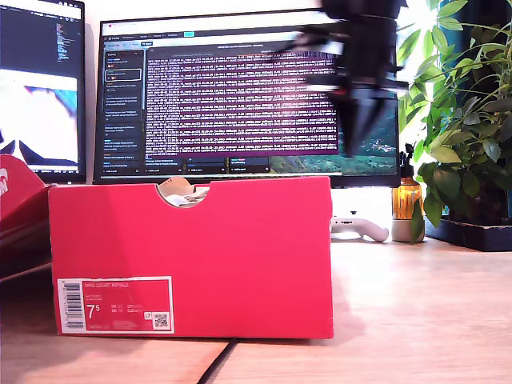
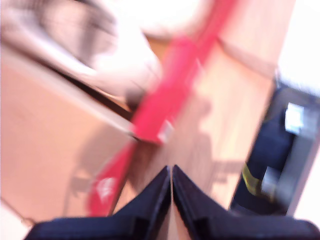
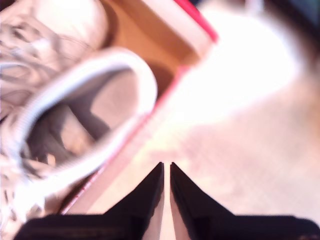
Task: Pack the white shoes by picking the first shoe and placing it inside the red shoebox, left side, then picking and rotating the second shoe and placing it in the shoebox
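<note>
Cardboard, bright red and large — the red shoebox [image 1: 192, 256] stands on the pale wooden table [image 1: 424, 312] toward the exterior view's left, its long side facing the camera with a white barcode label [image 1: 114, 305] reading "7.5" low at that view's left. A semicircular thumb notch [image 1: 184, 192] cuts the top edge, and a pale bit of something shows through it, too small to identify from there.

My second wrist view looks down into the box: white leather low-top shoes [image 3: 75, 115] lie inside on the brown cardboard, one with its open collar and grey lining turned up, laces of another blurred beside it. My second gripper [image 3: 166, 172] has its two dark jaws pressed together, nothing between them, hanging just outside the box's red wall.

My first gripper [image 2: 171, 175] likewise has its jaws closed tip to tip and empty; its view is heavily blurred, showing the red box edge, a white shoe shape and bare table.

An arm [image 1: 364, 72] hangs dark and motion-blurred above the box's end at the exterior view's right; which arm it is I cannot tell.

Behind stand a wide monitor [image 1: 240, 96] full of text, a white game controller [image 1: 360, 228], an amber bottle [image 1: 406, 204] and a leafy green plant [image 1: 468, 112]. A flat red lid [image 1: 20, 200] leans at the exterior view's left edge.
</note>
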Controlling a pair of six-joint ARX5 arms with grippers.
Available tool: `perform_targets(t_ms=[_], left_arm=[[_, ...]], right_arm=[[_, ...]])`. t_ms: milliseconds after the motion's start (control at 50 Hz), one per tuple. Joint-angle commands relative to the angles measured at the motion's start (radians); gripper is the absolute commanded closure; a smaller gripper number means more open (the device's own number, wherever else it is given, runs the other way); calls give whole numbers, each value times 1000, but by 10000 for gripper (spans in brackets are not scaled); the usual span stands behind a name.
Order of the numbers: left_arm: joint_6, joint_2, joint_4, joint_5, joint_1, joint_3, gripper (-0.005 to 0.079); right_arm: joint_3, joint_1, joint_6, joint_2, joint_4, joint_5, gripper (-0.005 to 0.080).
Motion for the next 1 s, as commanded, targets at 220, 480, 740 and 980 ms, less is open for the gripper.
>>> perform_targets(t_ms=[220,480,740,980], left_arm=[[-114,7,238,114,166,3,761],[-130,7,381,281,373,-28,761],[-198,6,583,340,459,-143,761],[-322,-40,770,211,460,-269,761]], right_arm=[[-6,-126,4,-37,-10,-68,763],[-209,-148,13,-165,170,-63,763],[-554,-175,31,-365,436,-35,763],[-890,-187,34,-605,695,32,763]])
